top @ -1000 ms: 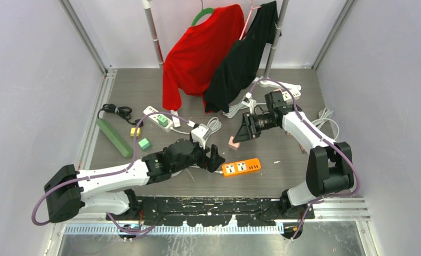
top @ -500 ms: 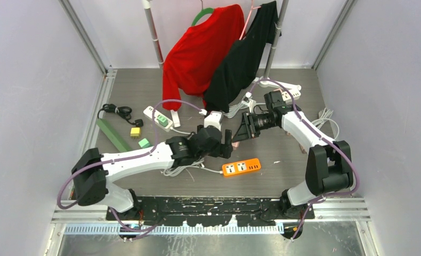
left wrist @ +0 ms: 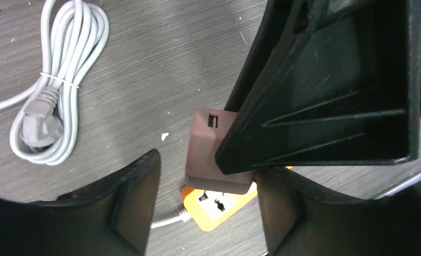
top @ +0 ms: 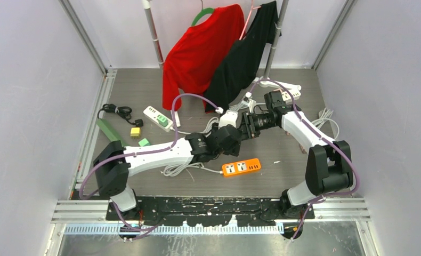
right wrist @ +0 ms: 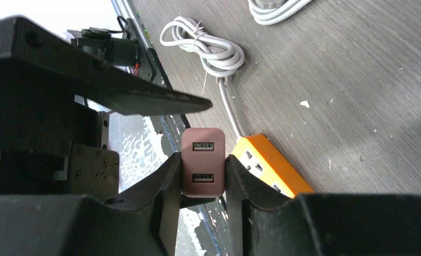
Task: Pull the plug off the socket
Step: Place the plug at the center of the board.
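Top view, arms: left gripper [top: 234, 137] and right gripper [top: 247, 127] meet mid-table, just far of the orange socket strip [top: 241, 167]. What sits between them is hidden here.
Left wrist, pincer: spread wide, one finger either side of the brown plug [left wrist: 205, 154], neither touching. Judged lined up to take it.
Left wrist, strip: shows below the plug. Seated or apart, cannot tell here.
Right wrist, grip: right fingers clamped on the plug's flanks, USB ports facing the camera.
Right wrist, position: plug looks lifted clear of the strip, which lies on the table [right wrist: 357, 80] near a white coiled cable [right wrist: 208, 45].
Judgement: pull likely done, handover pending.
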Tool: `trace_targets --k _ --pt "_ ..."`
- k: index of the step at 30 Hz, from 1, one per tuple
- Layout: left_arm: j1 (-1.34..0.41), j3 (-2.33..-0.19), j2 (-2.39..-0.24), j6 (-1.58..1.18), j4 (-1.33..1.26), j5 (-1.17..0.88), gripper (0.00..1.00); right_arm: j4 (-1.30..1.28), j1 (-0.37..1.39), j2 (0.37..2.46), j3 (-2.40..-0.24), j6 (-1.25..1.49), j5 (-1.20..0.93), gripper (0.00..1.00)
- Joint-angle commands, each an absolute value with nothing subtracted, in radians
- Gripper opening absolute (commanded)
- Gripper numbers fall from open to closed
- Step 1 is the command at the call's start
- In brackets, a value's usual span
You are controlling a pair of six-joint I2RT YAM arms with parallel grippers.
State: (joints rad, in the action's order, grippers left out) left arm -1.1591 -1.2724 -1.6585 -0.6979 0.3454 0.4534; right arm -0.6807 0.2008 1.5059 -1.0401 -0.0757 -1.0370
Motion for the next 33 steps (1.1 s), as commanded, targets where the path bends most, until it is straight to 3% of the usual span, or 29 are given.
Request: trace_targets --k 1,5,8,10,12,16,20,33 --pt "-1.161 -1.341 -1.692 -0.675 0.376 0.514 0.56 -0.663 0.198 1.509 -1.063 -0.064 -1.065 0.01" --pt "-1.162 -1.37 -1.714 -0.664 0.402 0.523 0.43 -0.663 0.197 1.511 -1.062 -0.06 -1.07 0.02" --pt "-1.161 -1.378 -1.718 -0.65 0.41 0.523 0.24 -0.663 0.197 1.511 -1.062 -0.058 -1.071 0.05" --pt "-1.161 -1.378 -1.714 -0.639 0.415 0.524 0.09 -0.663 0.198 1.509 -1.063 -0.057 -1.071 0.1" --pt "-1.161 -1.371 -1.707 -0.632 0.423 0.534 0.01 -0.664 0.198 1.508 -1.063 -0.058 -1.073 0.22" --pt "-1.161 -1.326 -1.671 -0.62 0.422 0.572 0.0 -0.68 0.197 1.499 -1.066 -0.087 -1.085 0.51" --pt "-1.16 -1.246 -1.613 -0.622 0.414 0.623 0.0 -0.707 0.198 1.491 -1.075 -0.138 -1.094 0.66" --pt "-1.079 -1.027 -1.441 -0.907 0.783 0.92 0.0 -0.73 0.198 1.491 -1.081 -0.184 -1.075 0.7"
